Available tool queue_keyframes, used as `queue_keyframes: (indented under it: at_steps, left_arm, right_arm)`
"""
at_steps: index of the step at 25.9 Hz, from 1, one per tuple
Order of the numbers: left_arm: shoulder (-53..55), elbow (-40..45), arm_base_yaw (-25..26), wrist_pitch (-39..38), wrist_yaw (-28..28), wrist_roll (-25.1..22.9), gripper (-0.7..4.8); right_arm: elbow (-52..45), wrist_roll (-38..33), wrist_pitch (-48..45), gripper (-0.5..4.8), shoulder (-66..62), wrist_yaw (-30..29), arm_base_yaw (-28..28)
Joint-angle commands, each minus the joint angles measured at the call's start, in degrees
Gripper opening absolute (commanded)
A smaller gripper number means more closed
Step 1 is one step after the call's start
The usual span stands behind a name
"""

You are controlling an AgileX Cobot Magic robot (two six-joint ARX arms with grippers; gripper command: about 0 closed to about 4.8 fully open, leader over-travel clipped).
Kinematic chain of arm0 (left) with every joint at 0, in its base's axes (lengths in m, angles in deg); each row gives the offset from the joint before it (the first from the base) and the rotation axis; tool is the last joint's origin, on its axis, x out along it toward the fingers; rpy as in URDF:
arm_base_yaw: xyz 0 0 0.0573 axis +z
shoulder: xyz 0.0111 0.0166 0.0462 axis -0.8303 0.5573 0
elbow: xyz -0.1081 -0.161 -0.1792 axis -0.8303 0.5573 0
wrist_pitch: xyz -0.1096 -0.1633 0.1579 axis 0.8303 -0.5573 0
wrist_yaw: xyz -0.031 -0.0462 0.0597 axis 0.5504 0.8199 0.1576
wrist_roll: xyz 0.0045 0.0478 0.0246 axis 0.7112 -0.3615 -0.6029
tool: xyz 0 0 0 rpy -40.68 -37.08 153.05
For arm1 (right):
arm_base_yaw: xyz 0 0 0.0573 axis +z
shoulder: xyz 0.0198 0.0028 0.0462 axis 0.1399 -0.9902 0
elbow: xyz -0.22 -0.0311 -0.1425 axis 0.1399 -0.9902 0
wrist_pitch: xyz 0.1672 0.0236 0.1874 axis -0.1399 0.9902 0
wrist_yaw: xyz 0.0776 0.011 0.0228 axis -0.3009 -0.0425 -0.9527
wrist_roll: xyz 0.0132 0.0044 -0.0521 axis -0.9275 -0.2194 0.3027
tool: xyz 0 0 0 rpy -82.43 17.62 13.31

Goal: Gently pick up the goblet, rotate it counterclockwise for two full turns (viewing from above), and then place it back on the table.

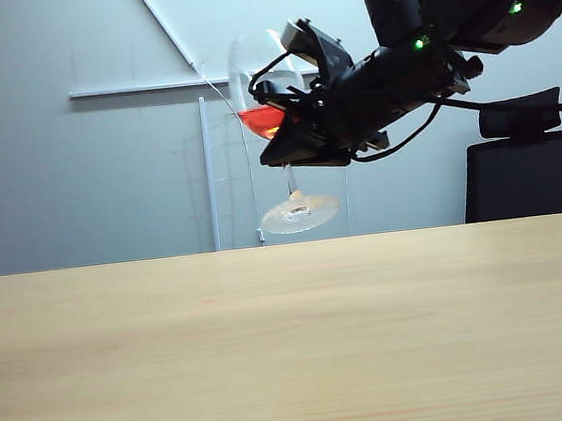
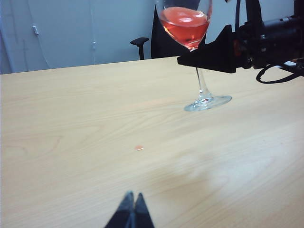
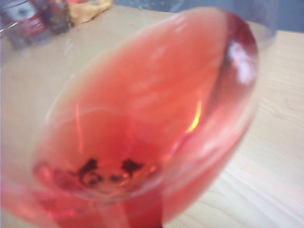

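The right hand grips the goblet stem, tilted above the desk's far edge; the left hand rests clenched.

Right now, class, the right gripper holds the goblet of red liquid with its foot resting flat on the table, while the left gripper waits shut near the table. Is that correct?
One detail is wrong: the goblet is lifted and tilted, its foot clear of the table, as the exterior view shows. The right gripper does hold it, and the left gripper waits shut near the table.

Beige table, perhaps one pink speck
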Motion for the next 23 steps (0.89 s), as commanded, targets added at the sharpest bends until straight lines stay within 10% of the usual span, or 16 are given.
queue_keyframes:
  at_steps: [1, 23]
  left_arm:
    - [0.09, -0.22, 0.02, 0.37, 0.26, -0.04, -0.05]
    - [0.09, -0.22, 0.00, 0.37, 0.26, -0.04, -0.05]
  right_arm:
    - [0.57, 2.21, -3.23, -0.06, 0.59, -5.29, 0.22]
    - [0.52, 2.56, -13.70, -0.06, 0.57, -30.53, 0.15]
